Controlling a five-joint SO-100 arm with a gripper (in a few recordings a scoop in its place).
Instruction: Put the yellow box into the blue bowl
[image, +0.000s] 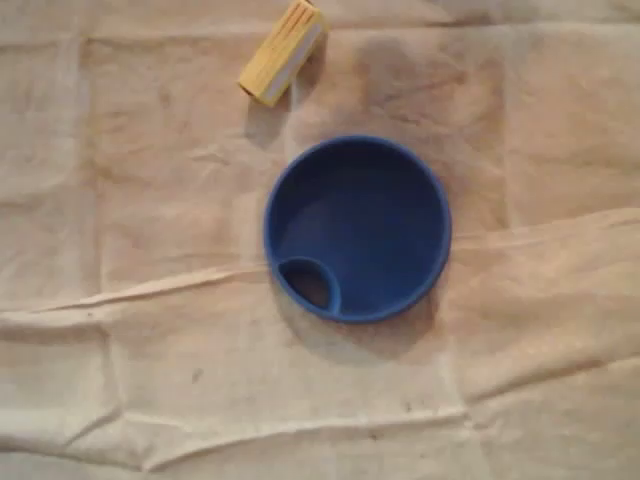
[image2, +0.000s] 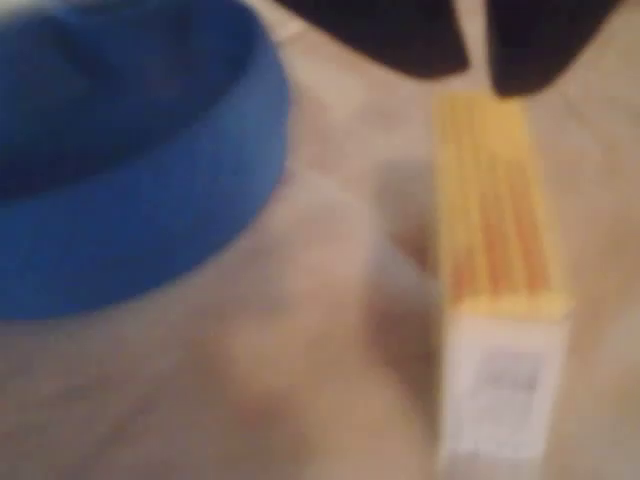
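Note:
The yellow box (image: 282, 52) lies slanted on the cloth near the top edge of the overhead view, above and left of the blue bowl (image: 357, 227). The bowl is round, has a small inner pocket at its lower left and holds nothing. In the blurred wrist view the box (image2: 495, 250) runs lengthwise at the right, its white end nearest the camera, and the bowl (image2: 130, 170) fills the upper left. My gripper (image2: 478, 75) shows as two dark fingers (image2: 390, 35) at the top, just beyond the box's far end. Only a thin slit separates them and nothing is held.
A wrinkled beige cloth (image: 150, 330) with raised folds covers the whole table. Open cloth lies left, right and below the bowl. A faint shadow falls on the cloth to the right of the box.

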